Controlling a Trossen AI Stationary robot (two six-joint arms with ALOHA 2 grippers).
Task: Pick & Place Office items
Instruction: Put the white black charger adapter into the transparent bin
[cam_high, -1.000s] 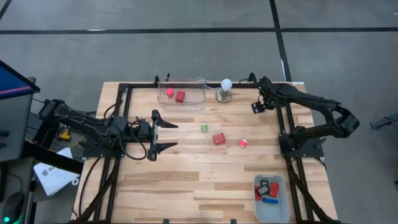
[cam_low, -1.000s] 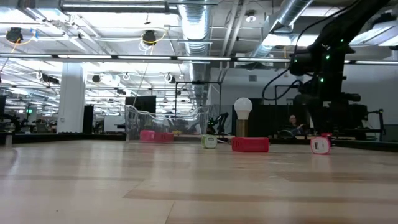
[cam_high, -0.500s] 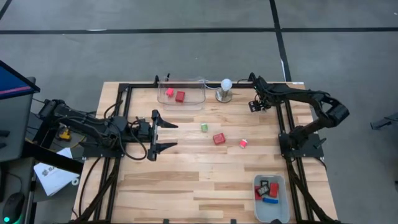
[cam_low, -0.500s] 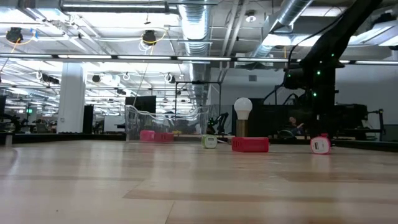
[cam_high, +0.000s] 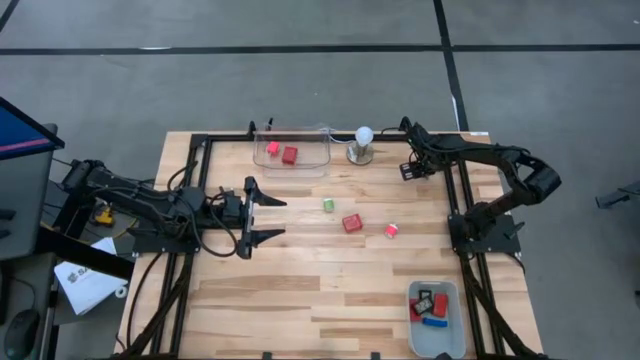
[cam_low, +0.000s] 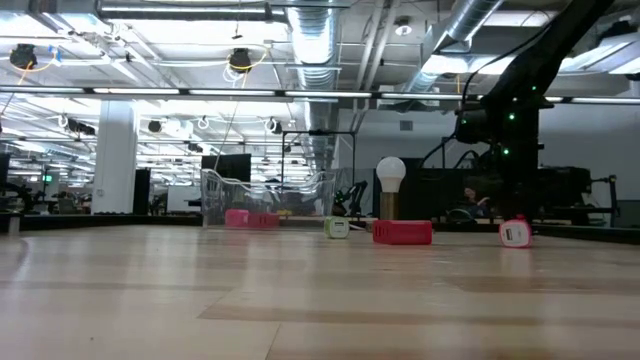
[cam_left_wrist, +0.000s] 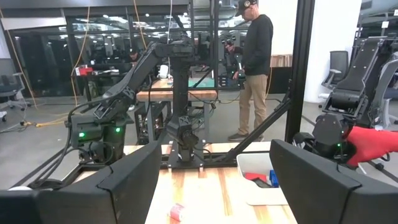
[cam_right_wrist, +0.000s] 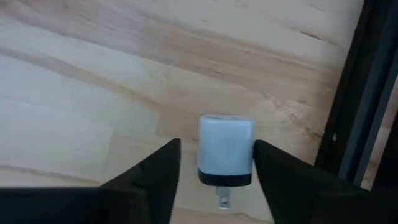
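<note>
We are partway through the sorting. Two red blocks (cam_high: 281, 152) are lying in the clear bin (cam_high: 292, 161) at the far side of the table (cam_high: 300, 300), and several pieces, red, black-and-white and one blue, are sitting in the grey tray (cam_high: 434, 338) at the near right corner. Still loose in the middle are a green piece (cam_high: 328, 204), a larger red block (cam_high: 351, 223) and a small pink-red piece (cam_high: 391, 230).

Our right gripper (cam_high: 410, 171) is hovering at the far right, next to the table's black frame, right of the white ball on its metal base (cam_high: 361, 146). From above we cannot tell what it has, but its wrist camera is showing a white plug-in charger (cam_right_wrist: 226, 149) between the two jaws, which stand just apart from its sides; it looks about to be gripped, not yet clamped.

Our left gripper (cam_high: 262, 217) is waiting left of centre with jaws wide apart. Its wrist view alone is showing a person (cam_left_wrist: 254, 62) standing beyond the table.
</note>
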